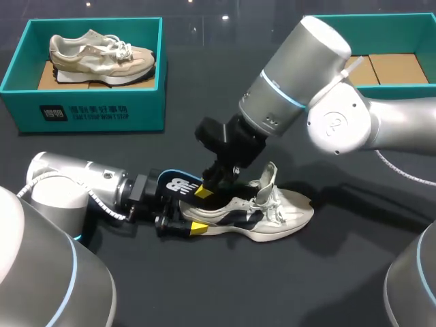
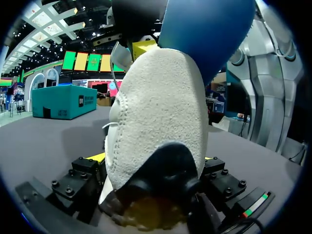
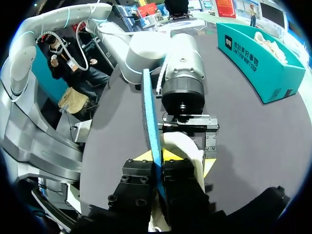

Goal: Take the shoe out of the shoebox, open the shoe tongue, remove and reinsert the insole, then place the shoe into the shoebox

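As far as the left gripper (image 2: 153, 161) goes, it's clamped on the heel of the shoe (image 1: 272, 214). In its own wrist view the pale, nubbly heel fills the whole gap, and the yellow-tipped fingers (image 2: 95, 157) press in on it from both sides. The right gripper (image 3: 156, 157) is pinched tight on the blue insole (image 3: 148, 112), which runs edge-on between its two fingers, and it hangs right over the heel opening, basically on top of the left one. From the head view, the insole's back end sticks up and out over the left gripper with a white logo showing. Its other end heads down toward the shoe's opening, but I honestly can't tell how much of it is inside. The shoe itself is sitting on its sole on the dark table (image 1: 272, 293), out of any box, with the toe pointing away from the left arm. It's cream with dark side panels, and the tongue (image 1: 270, 176) is standing straight up. Further out, a teal shoebox (image 1: 88, 112) sits at the far left of the table with a second shoe (image 1: 102, 56), a beige one, inside. Another teal box (image 1: 395, 34) at the far right is partly hidden behind the right arm, with brown cardboard showing in its bottom. Both are well apart from the shoe being worked on.
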Controlling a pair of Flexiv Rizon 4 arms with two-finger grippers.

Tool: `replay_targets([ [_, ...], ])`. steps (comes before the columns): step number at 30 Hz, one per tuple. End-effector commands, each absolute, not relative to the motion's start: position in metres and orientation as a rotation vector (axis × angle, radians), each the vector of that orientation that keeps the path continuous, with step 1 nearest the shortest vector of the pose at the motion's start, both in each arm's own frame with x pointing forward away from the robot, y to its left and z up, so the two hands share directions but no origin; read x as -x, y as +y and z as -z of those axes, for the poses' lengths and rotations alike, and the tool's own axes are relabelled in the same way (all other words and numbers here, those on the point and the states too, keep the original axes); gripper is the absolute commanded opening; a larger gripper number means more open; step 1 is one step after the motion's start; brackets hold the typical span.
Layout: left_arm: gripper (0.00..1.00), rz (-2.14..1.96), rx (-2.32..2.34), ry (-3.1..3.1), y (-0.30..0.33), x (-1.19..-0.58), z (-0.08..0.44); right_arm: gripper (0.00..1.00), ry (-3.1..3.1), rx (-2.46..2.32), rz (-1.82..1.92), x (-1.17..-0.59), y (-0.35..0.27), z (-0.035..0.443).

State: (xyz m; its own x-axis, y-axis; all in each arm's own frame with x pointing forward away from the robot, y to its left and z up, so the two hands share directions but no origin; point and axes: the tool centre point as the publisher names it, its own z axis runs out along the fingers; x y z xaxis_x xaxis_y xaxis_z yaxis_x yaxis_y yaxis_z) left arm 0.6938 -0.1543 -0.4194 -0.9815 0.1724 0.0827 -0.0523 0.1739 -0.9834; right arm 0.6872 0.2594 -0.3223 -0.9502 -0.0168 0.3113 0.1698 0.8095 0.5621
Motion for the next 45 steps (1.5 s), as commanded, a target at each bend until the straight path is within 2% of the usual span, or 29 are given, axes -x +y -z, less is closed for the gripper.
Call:
replay_targets([
  [1, 0.0, -1.909, 0.119, -2.266, -0.154, -0.695, 0.423, 0.0, -2.695, 0.056, 0.909, -0.686, 0.265, 0.311],
  [6, 0.0, -1.909, 0.119, -2.266, -0.154, -0.695, 0.423, 0.0, -2.719, -0.077, 0.939, -0.677, 0.283, 0.27],
  [21, 0.0, -1.909, 0.119, -2.266, -0.154, -0.695, 0.423, 0.0, -2.708, -0.13, 0.999, -0.678, 0.295, 0.263],
  [29, 0.0, -1.909, 0.119, -2.266, -0.154, -0.695, 0.423, 0.0, -2.648, -0.179, 1.33, -0.675, 0.293, 0.191],
  [45, 0.0, -1.909, 0.119, -2.266, -0.154, -0.695, 0.423, 0.0, -2.654, -0.174, 1.355, -0.676, 0.287, 0.185],
])
